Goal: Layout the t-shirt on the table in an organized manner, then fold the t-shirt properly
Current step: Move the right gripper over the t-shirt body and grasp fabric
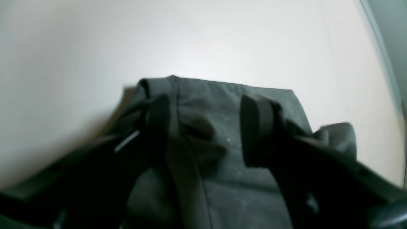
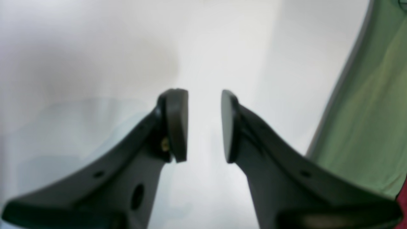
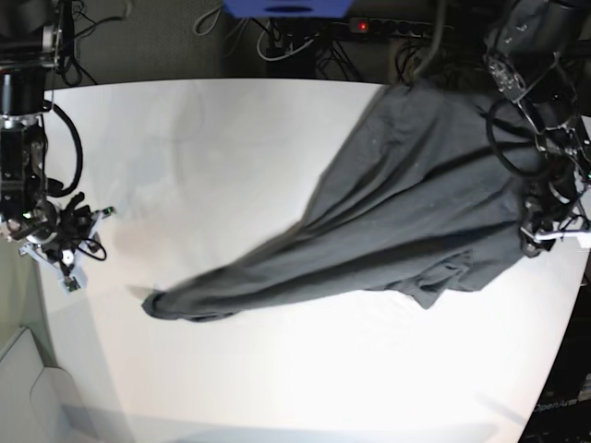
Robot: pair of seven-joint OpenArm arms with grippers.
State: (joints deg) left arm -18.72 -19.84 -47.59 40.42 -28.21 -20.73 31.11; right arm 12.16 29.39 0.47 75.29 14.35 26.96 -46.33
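Note:
The dark charcoal t-shirt (image 3: 388, 221) lies stretched slantwise over the white table (image 3: 212, 157), from a narrow bunched end (image 3: 162, 305) at the lower left to a wide spread at the upper right. My left gripper (image 1: 203, 127) hangs over the shirt's right part (image 1: 229, 105). Its jaws stand apart, and cloth lies under and between them and is bunched against one finger (image 1: 155, 124). In the base view this gripper (image 3: 547, 231) is at the shirt's right edge. My right gripper (image 2: 205, 124) is open and empty above bare table (image 2: 203, 47), far left of the shirt.
Cables and a power strip (image 3: 388, 26) run behind the table's far edge, beside a blue object (image 3: 286, 7). The right arm (image 3: 42, 221) stands at the table's left edge. A green surface (image 2: 369, 111) lies past that edge. A white box (image 3: 37, 397) sits at the lower left.

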